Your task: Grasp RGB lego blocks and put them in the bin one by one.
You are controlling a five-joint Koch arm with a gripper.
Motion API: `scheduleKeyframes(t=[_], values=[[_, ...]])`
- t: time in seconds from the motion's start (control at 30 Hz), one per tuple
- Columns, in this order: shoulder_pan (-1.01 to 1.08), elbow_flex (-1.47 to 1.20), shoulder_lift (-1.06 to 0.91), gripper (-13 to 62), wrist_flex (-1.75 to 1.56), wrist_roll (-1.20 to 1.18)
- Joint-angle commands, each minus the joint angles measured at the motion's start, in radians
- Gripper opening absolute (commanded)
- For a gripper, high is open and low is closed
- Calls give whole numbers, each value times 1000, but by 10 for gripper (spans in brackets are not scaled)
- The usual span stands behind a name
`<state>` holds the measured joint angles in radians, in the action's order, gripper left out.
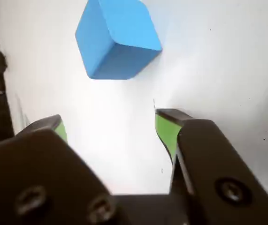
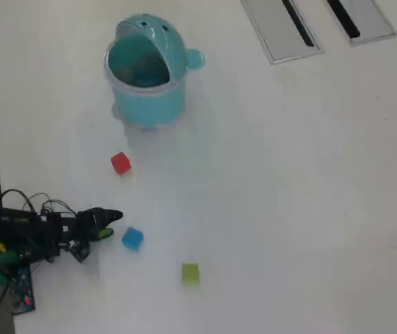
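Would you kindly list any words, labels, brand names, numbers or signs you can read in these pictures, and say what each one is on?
None: no readable text appears in either view.
The blue block, red block and yellow-green block are plain.
The teal bin bears only dark eye-like dots on its lid, no lettering.
The gripper and grey slotted panels show no markings.

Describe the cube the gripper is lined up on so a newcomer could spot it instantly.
Start in the overhead view at the teal bin near the top of the white table, then drop down past the red cube. The next cube down, just off the open gripper, is the blue cube. It is the only blue one; the yellow-green cube lies farther right.
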<state>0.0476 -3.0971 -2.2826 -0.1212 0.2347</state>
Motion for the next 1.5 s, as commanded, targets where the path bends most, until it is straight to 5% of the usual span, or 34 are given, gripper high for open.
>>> scheduleKeyframes(t=[0.0, 1.1, 1.47], values=[[0, -71, -20, 346, -101, 2], [-155, -58, -64, 328, -742, 160], [-259, -26, -67, 321, -808, 393]])
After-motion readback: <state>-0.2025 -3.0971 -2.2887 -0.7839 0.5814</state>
